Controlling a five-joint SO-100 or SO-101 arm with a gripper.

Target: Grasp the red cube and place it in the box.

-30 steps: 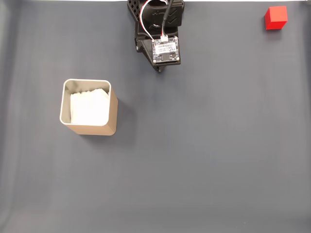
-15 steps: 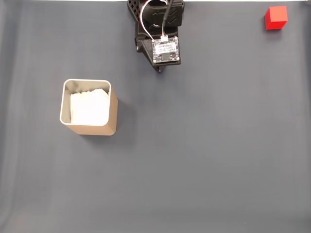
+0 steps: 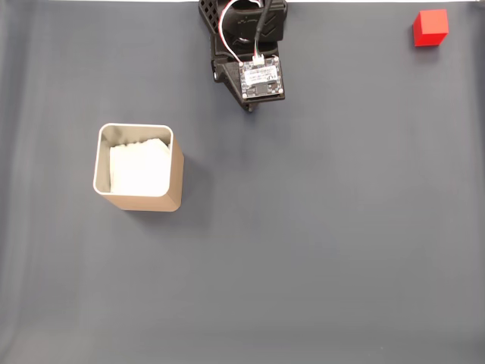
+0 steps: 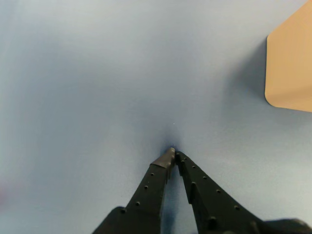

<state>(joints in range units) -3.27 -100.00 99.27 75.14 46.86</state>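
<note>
The red cube [image 3: 430, 27] sits in the far top right corner of the fixed view, well away from everything else. The box [image 3: 176, 182], tan-walled with a white lining, stands at the left of the fixed view; its tan wall [image 4: 292, 63] shows at the right edge of the wrist view. My gripper [image 4: 173, 152] is shut with nothing between its black fingers, tips together just above the mat. In the fixed view the arm [image 3: 250, 53] is folded at the top centre, far left of the cube and up and right of the box.
A plain dark grey-blue mat [image 3: 303, 250] covers the table. A circuit board with white and red wires [image 3: 260, 79] rides on top of the arm.
The arm's head has shifted very slightly to the right. The cube and the box have not moved.
</note>
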